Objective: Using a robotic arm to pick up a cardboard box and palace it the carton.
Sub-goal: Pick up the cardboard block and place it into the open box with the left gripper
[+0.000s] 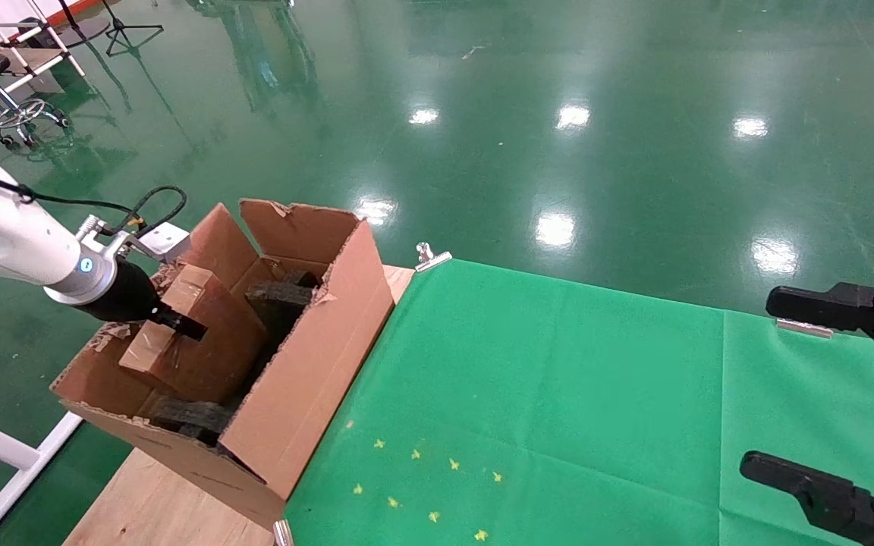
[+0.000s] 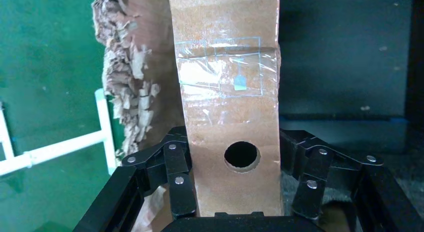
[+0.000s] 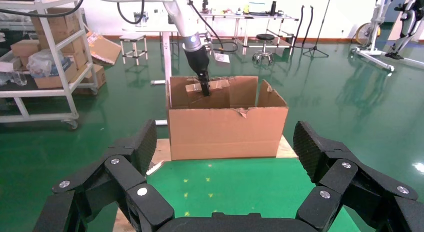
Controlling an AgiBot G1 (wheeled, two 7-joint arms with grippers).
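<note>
L gripper [image 1: 179, 324] on the white robotic arm [image 1: 20, 243] is down inside the carton [image 1: 308, 364], fingers closed onto the cardboard box [image 1: 202, 341], one finger each side of its narrow face. In L wrist view the box [image 2: 230, 117] sits between the black linkage fingers [image 2: 177, 179], both pads touching its sides; round hole in the face just ahead of the finger base, clear tape patch further out past the fingertips. Ragged torn carton flap [image 2: 130, 76] just beside the box on one finger's side. Box is tilted, its lower part within the carton walls, leaning among dark foam pieces [image 1: 278, 299]; another foam piece [image 1: 190, 418] lies under the near end. Can't tell if box bottom touches carton floor. Carton stands on the wood table edge [image 1: 156, 504], touching the green cloth [image 1: 558, 394]; silver clip [image 1: 431, 258] at cloth corner near carton. R gripper [image 1: 831, 394] parked well apart over the cloth's far side, fingers spread wide, nothing between them; R wrist view shows same, pads [image 3: 142, 142] wide apart, carton [image 3: 227, 127] ahead beyond the fingertips
</note>
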